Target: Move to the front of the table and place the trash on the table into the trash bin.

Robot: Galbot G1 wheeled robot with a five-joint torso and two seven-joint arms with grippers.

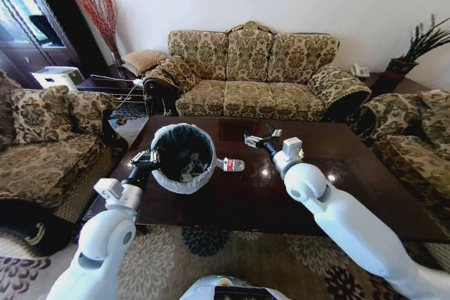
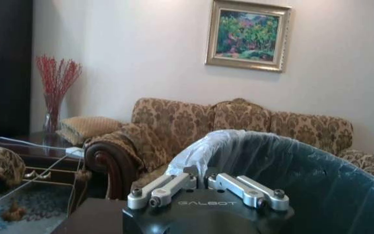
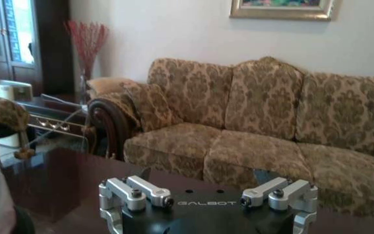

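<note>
From the head camera I saw the dark glossy surface (image 1: 365, 187) in front of the sofa (image 1: 253, 75). The trash bin (image 1: 183, 157) stood on its left part, white liner folded over the rim, scraps inside. My left gripper (image 1: 145, 161) was at the bin's left rim, apparently clamped on it. A crushed clear bottle with a red label (image 1: 231, 165) lay just right of the bin. My right gripper (image 1: 261, 140) reached toward the surface's far middle, where a small wrapper (image 1: 252, 140) sat at its tip; it was open and did not hold it.

From the left wrist camera, the left gripper (image 2: 203, 179) had its linkages drawn together against the bin's lined rim (image 2: 206, 148).

From the right wrist camera, the right gripper (image 3: 208, 183) hung over the surface (image 3: 57, 180), its linkages spread wide apart
</note>
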